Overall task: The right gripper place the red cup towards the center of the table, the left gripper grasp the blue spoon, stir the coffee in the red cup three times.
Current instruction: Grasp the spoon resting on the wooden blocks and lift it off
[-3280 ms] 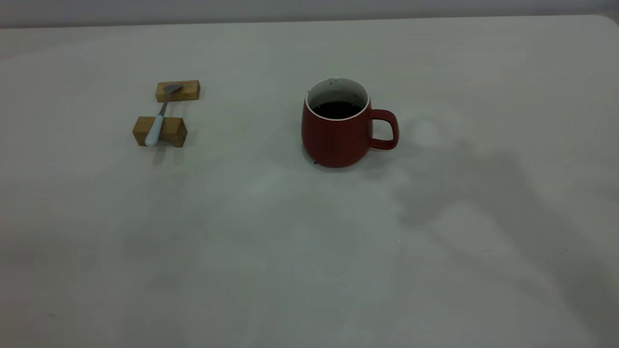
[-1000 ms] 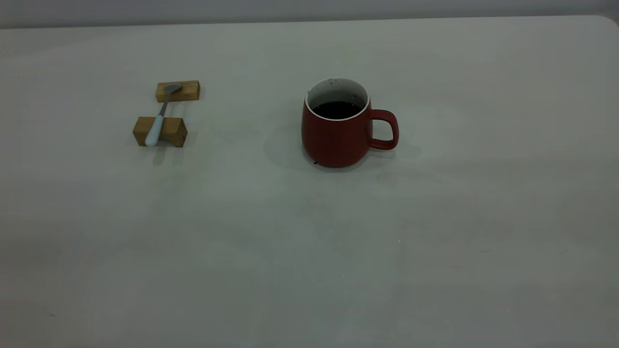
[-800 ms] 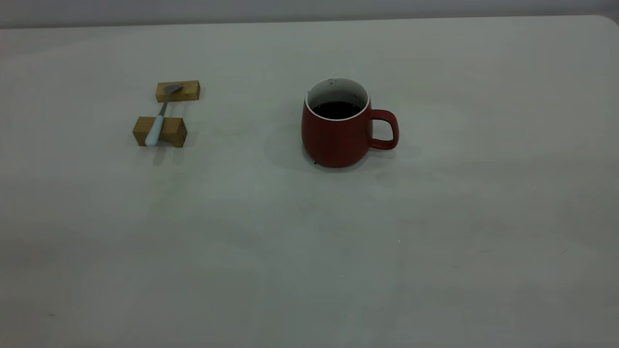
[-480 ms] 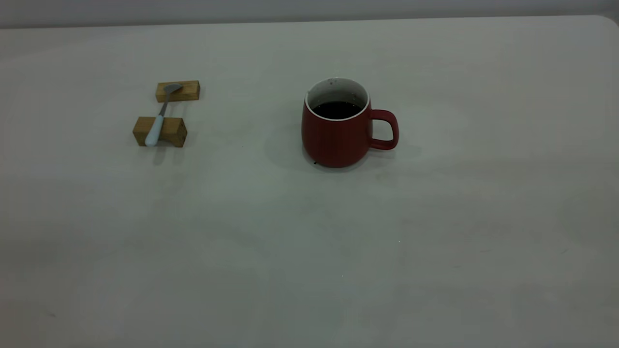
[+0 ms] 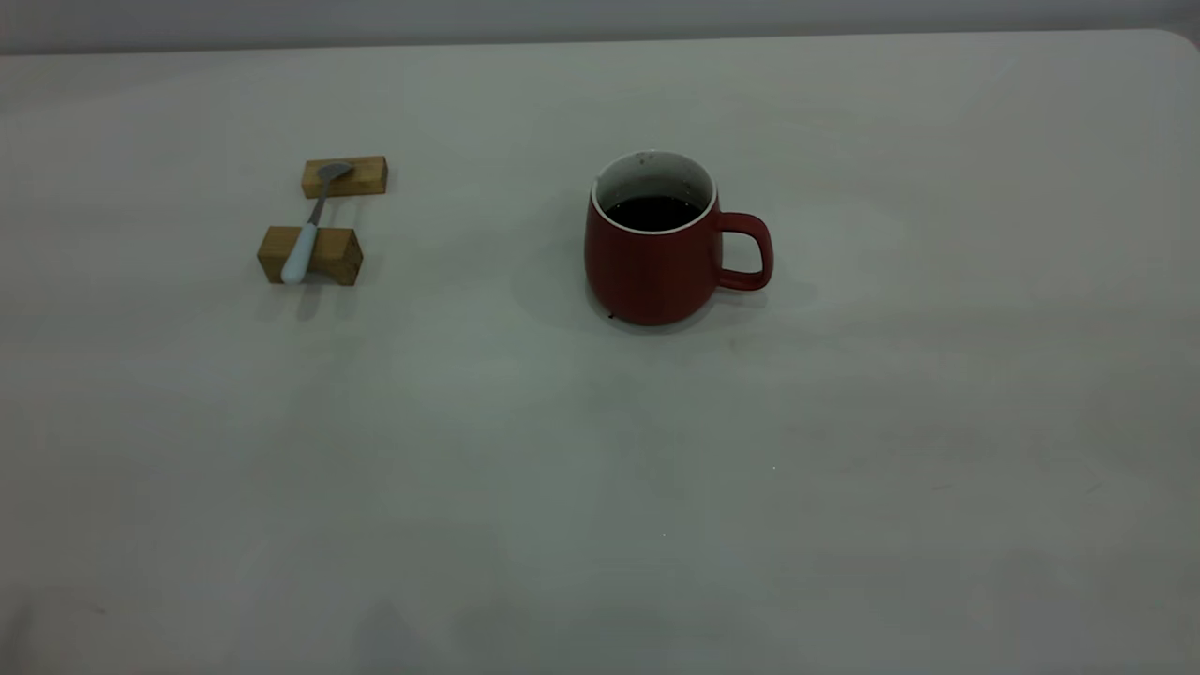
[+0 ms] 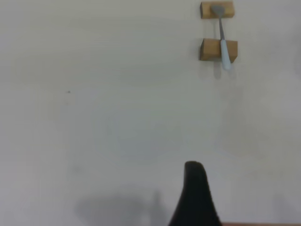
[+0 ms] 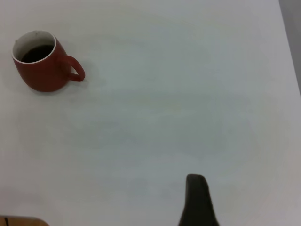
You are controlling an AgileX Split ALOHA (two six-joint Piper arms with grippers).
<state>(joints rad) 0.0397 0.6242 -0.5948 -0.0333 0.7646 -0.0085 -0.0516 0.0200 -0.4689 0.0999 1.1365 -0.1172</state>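
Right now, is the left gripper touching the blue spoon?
Apart. The left wrist view shows bare table between the left gripper's finger and the blue spoon, which rests across two wooden blocks.

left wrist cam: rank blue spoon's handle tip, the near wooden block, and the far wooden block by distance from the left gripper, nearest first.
One finger of the left gripper shows at the frame's edge, well short of all three.
1. Handle tip of the blue spoon, overhanging the near block toward the gripper.
2. Near wooden block, under the handle.
3. Far wooden block, under the spoon's bowl.
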